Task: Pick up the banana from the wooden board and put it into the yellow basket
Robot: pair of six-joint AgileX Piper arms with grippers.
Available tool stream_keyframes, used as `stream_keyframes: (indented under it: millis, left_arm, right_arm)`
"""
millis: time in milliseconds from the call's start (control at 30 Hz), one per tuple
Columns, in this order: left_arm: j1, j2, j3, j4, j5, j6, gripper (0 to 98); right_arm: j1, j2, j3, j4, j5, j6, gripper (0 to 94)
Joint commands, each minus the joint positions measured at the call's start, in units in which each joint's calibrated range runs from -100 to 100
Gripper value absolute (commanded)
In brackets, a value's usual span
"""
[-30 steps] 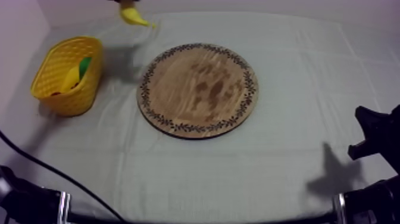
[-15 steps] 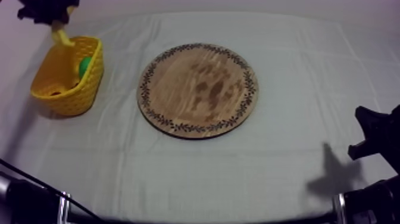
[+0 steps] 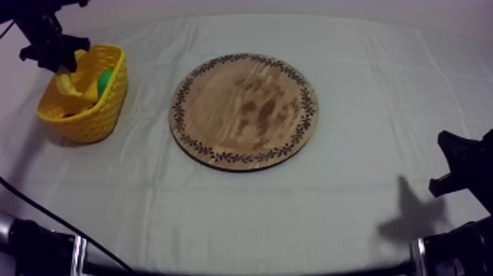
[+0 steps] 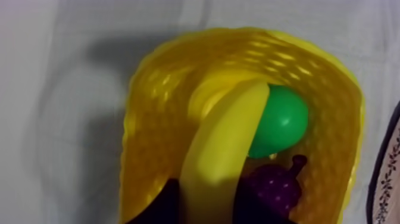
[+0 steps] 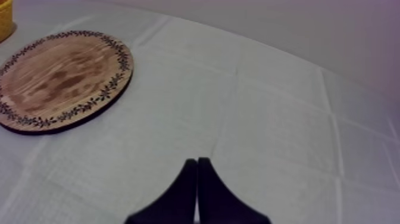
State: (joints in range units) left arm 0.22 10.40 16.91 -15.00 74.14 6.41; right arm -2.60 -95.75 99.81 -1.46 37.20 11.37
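Left wrist view has the left claw (image 4: pixel 208 202) clamped on the banana (image 4: pixel 223 149), its end inside the yellow basket (image 4: pixel 143 149) beside green fruit (image 4: pixel 286 119) and grapes (image 4: pixel 275 187). Better to release low, then rise straight clear of the rim. Right claw (image 5: pixel 197 170) lies pinched together.

Smooth banana (image 4: pixel 223 149), latticed plastic basket (image 4: pixel 149 119), grained wooden board (image 3: pixel 244 110), matt cloth (image 3: pixel 293 220).

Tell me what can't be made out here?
Left wrist view: the banana covers part of the green fruit and the grapes.
Top view: the wall of the yellow basket hides whether the banana touches its floor.
Left wrist view: the wooden board is cut off by the edge.
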Motion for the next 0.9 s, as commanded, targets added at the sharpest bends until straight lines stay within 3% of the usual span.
stream_keyframes:
  millis: [0,67,267,433,633,867]
  left_arm:
    - [-0.2,0.9,-0.6,0.06,0.0,-0.1,24.8]
    - [-0.5,1.5,-1.2,-0.06,-0.2,-0.1,28.9]
    - [-1.4,1.7,-1.6,0.06,-4.1,1.0,68.1]
    - [-2.1,1.4,-1.6,0.77,-7.8,1.0,79.3]
    - [-1.9,-0.1,-1.4,0.91,-8.9,1.3,76.5]
    - [-2.0,-6.8,0.0,1.04,-15.0,1.9,48.8]
  right_arm:
    - [0.0,0.0,0.0,0.0,0.0,0.0,0.3]
    - [0.0,0.0,0.0,0.0,0.0,0.0,0.3]
    - [0.0,0.0,0.0,0.0,0.0,0.0,0.3]
    - [0.0,0.0,0.0,0.0,0.0,0.0,0.3]
    - [0.0,0.0,0.0,0.0,0.0,0.0,0.3]
    - [0.0,0.0,0.0,0.0,0.0,0.0,0.3]
